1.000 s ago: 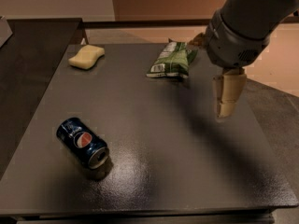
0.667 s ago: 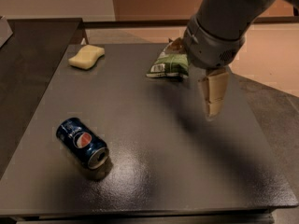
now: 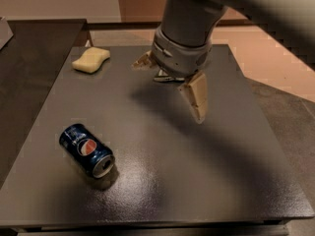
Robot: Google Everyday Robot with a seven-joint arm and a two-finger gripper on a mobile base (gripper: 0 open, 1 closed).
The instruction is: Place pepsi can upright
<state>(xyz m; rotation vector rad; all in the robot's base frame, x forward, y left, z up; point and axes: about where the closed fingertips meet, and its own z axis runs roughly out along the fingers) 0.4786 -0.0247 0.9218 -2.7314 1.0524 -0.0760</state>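
Observation:
The pepsi can [image 3: 87, 150] is dark blue with the round logo facing up. It lies on its side on the dark grey table [image 3: 162, 171], at the front left, with its silver top pointing toward the front right. My gripper [image 3: 168, 89] hangs over the middle of the table's far half, well to the right of and beyond the can. Its two beige fingers are spread apart and hold nothing: one finger [image 3: 195, 97] points down toward the front, the other [image 3: 142, 61] sticks out to the left.
A pale yellow sponge [image 3: 91, 59] lies at the table's far left corner. A second dark table [image 3: 34, 43] adjoins on the left. The arm hides the area behind it at the table's far edge. Floor lies beyond the right edge.
The arm has moved left and toward the table's middle, closer to the can. It now covers the green bag that showed earlier. The can has not moved.

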